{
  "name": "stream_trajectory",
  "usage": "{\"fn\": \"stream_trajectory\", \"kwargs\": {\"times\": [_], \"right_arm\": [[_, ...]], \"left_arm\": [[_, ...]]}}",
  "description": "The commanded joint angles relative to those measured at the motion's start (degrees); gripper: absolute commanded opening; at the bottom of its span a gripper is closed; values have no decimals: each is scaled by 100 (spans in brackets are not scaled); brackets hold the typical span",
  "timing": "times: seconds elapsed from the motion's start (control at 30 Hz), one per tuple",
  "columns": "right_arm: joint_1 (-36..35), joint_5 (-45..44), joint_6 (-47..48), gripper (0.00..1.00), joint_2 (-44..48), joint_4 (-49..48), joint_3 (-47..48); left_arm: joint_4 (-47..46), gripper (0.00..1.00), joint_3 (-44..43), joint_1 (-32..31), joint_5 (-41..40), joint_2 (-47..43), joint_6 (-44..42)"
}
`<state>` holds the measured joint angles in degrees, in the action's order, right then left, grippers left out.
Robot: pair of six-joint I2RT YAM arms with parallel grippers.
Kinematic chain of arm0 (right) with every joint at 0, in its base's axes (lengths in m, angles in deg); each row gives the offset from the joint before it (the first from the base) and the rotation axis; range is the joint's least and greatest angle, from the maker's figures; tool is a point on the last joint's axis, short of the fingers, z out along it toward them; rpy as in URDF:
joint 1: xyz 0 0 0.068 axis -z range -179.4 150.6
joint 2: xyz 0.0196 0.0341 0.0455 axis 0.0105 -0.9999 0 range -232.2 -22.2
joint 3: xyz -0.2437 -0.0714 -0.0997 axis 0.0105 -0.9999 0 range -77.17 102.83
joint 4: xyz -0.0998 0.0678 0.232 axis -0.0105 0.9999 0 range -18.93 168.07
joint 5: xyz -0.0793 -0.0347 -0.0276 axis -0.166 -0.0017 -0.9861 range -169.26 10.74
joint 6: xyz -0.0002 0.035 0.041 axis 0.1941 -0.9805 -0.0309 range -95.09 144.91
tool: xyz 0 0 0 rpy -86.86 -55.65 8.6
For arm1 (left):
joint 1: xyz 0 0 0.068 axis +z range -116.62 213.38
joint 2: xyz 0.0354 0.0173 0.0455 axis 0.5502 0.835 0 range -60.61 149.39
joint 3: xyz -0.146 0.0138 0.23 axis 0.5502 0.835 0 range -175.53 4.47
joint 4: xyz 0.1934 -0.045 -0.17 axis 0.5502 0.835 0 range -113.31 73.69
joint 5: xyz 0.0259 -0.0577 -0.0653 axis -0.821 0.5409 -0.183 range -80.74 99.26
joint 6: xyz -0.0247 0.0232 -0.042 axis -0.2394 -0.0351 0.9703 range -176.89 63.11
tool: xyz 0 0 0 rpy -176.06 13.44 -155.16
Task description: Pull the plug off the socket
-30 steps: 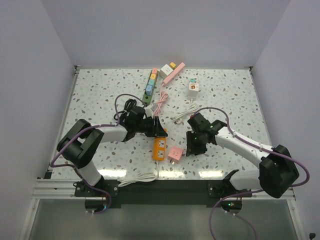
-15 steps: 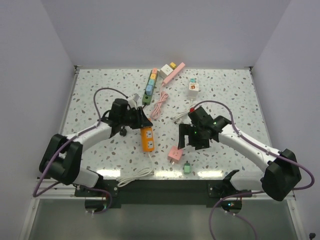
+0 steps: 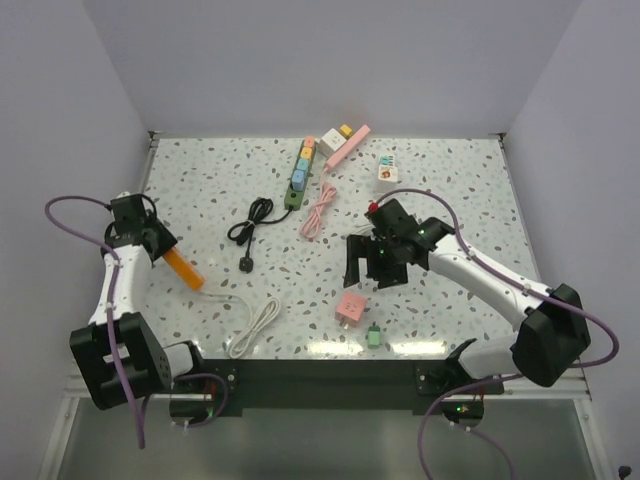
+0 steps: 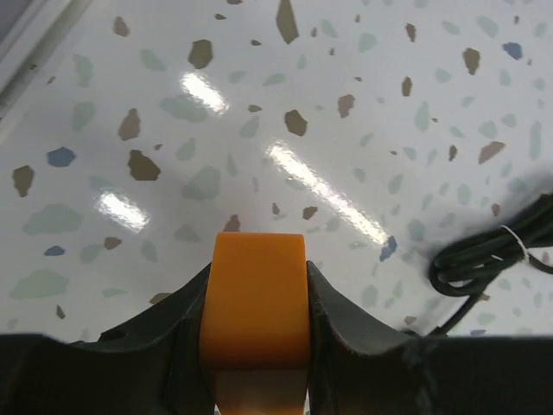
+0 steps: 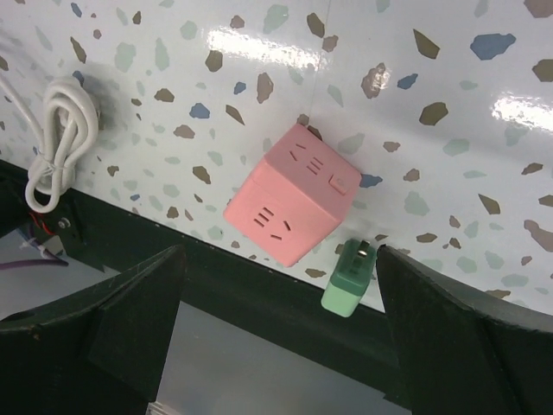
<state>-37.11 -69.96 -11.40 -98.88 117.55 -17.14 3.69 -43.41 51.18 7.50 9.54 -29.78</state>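
Speckled white tabletop (image 3: 450,190): left pincer (image 4: 257,277) clamps orange plastic power strip (image 4: 255,328), apparently parking it aside. Right pincer (image 5: 281,259) gapes empty. Beneath it, small green plug (image 5: 350,277) lies free beside pink cube socket (image 5: 294,203).

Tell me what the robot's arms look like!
The left arm and right arm match: white tube-shaped links, chunky black joints and black jaws. A purple cable loops along each one.
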Motion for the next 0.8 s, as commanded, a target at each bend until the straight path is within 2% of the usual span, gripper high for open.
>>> {"fn": "stream_trajectory", "kwargs": {"times": [0.0, 0.23, 0.3, 0.43, 0.5, 0.53, 0.57, 0.7, 0.77], "right_arm": [[1, 405, 142, 95, -259, -200, 351], [1, 590, 441, 96, -847, -244, 861], [1, 547, 511, 97, -988, -227, 1054], [1, 564, 547, 98, -1112, -306, 1248], [1, 608, 547, 98, -1129, -394, 1266], [1, 634, 538, 98, -1138, -420, 1239], [10, 652, 538, 98, -1138, -464, 1222], [1, 643, 608, 99, -1121, -464, 1195], [1, 599, 626, 99, -1068, -473, 1178]], "left_arm": [[139, 0, -55, 240, -816, 32, -364], [208, 1, -1135, 312, -1001, 1667, -637], [191, 12, -1381, 312, -1011, 2166, -707], [419, 57, -1838, 312, -957, 2731, -682], [525, 71, -1997, 276, -1037, 2724, -664], [543, 90, -1997, 259, -1020, 2662, -629], [534, 100, -1997, 215, -985, 2453, -628], [701, 100, -2041, -65, -660, 1723, -716], [937, 100, -2033, -477, -572, 1224, -760]]}}
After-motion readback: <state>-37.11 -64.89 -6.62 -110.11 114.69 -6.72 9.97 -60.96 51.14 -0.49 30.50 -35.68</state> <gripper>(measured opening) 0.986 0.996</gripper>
